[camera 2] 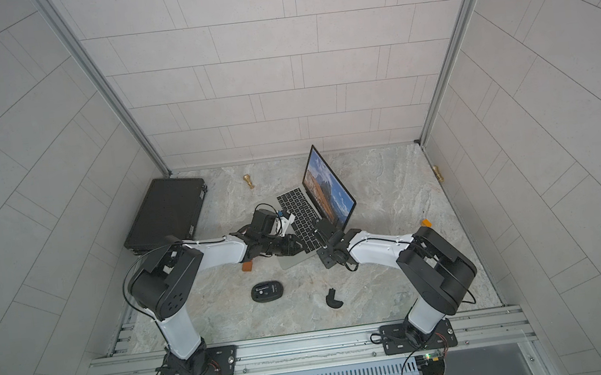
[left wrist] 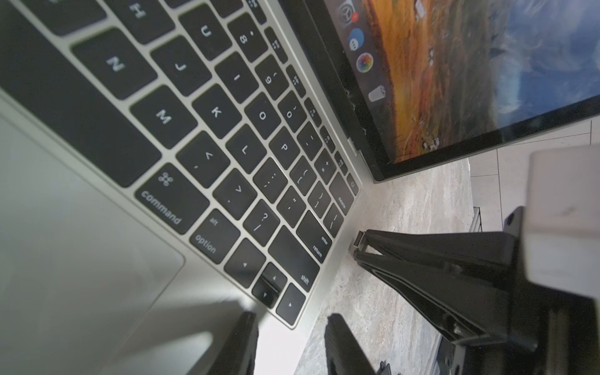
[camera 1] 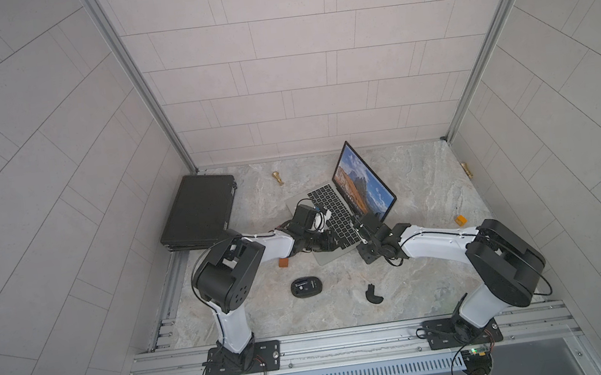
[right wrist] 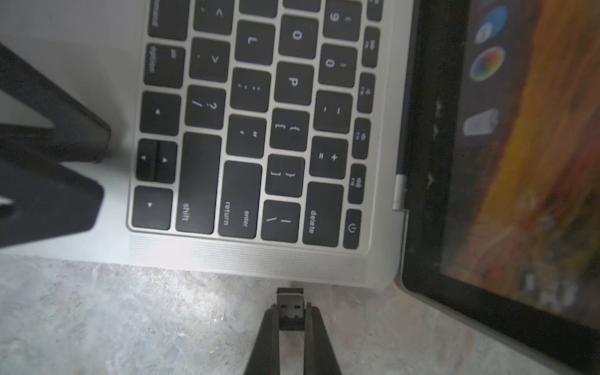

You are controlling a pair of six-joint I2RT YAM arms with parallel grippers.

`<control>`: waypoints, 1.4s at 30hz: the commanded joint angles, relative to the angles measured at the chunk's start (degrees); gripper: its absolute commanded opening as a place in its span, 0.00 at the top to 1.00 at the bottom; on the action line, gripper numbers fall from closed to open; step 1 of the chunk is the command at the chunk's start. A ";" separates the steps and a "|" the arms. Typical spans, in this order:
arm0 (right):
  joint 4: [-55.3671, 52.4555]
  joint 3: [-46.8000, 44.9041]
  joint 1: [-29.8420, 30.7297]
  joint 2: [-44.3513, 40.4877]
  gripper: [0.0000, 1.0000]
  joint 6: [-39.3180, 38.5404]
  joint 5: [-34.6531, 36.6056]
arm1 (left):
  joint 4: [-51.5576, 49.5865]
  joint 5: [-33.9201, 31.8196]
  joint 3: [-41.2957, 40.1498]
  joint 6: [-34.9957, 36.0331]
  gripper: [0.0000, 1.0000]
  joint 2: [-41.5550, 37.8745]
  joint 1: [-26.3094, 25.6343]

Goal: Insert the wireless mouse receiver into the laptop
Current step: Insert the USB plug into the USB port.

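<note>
The laptop [camera 1: 328,256] [camera 2: 292,262] lies open at mid table, its screen showing mountains and blue sky. My right gripper [right wrist: 291,306] [camera 1: 362,232] is shut on the wireless mouse receiver [right wrist: 290,305] [left wrist: 358,240], a tiny black nub with its metal plug pointing at the laptop's right side edge [right wrist: 243,259]. The plug tip sits just short of that edge, level with the backslash and delete keys. My left gripper [left wrist: 292,319] [camera 1: 330,244] is open at the laptop's front right corner. One of its fingers [left wrist: 242,341] is over the palm rest [left wrist: 65,227] and the other is by the side edge.
A black oval mouse [camera 1: 305,286] and a curved black cover piece [camera 1: 373,295] lie near the front. A flat black case [camera 1: 197,211] sits at back left. Small orange blocks [camera 1: 283,262] [camera 1: 460,220] and brass pieces [camera 1: 277,177] [camera 1: 466,169] lie scattered about.
</note>
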 commanded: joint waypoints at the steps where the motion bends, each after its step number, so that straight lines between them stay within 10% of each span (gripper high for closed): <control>1: -1.11 1.21 -0.07 1.28 0.90 -0.36 1.58 | -3.06 -1.03 -0.56 1.18 0.62 -0.29 -0.05; 42: -5.83 4.44 1.47 6.58 0.94 3.70 6.24 | -4.98 -2.43 -0.68 1.01 0.63 -0.03 1.44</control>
